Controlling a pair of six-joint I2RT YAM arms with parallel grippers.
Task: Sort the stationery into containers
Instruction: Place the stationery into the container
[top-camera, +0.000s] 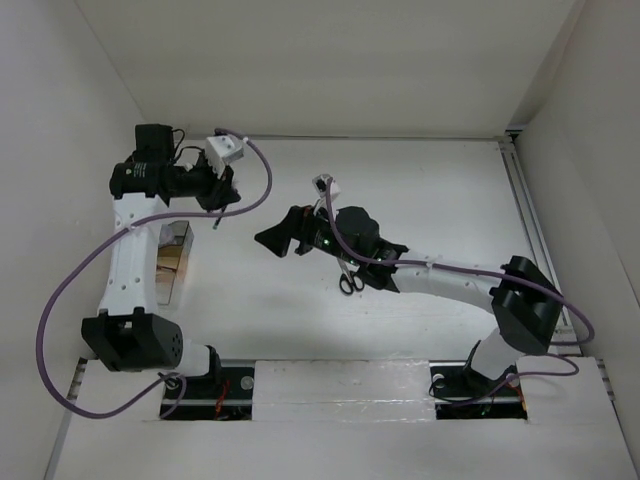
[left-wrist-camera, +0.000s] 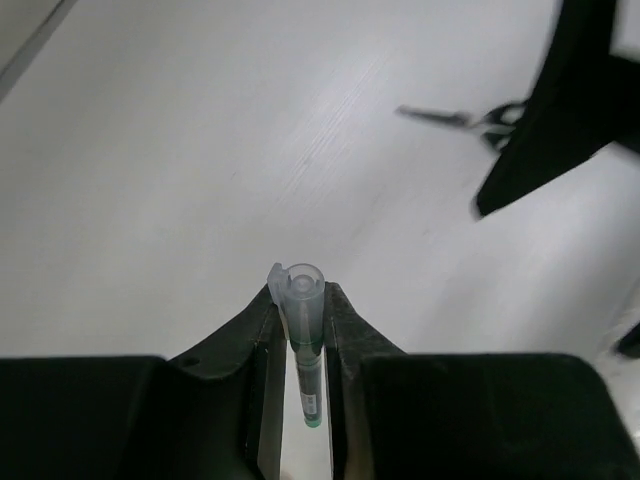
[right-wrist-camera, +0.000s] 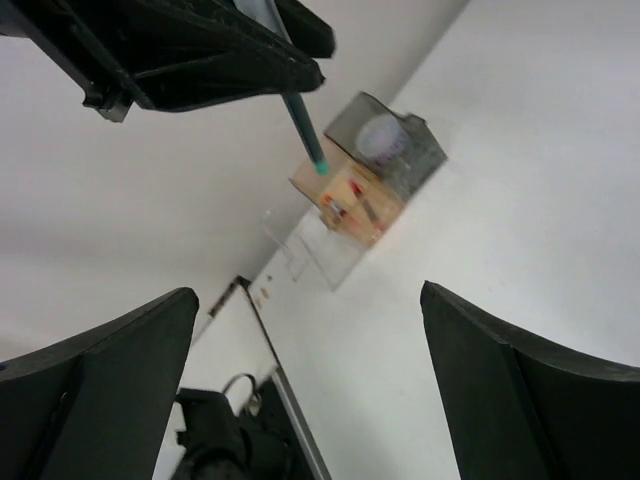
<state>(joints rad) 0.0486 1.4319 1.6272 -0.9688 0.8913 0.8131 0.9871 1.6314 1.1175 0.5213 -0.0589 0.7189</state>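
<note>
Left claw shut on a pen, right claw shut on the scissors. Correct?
No. The right claw is open and empty, as the right wrist view shows; the scissors lie on the table. The left claw is shut on the pen.

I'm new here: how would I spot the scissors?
From above, find the white table and follow the right arm from its base towards the middle. Right beside it, lying flat, are the scissors: two black handle loops and thin grey blades, unlike the slim pen pinched in the left gripper.
</note>
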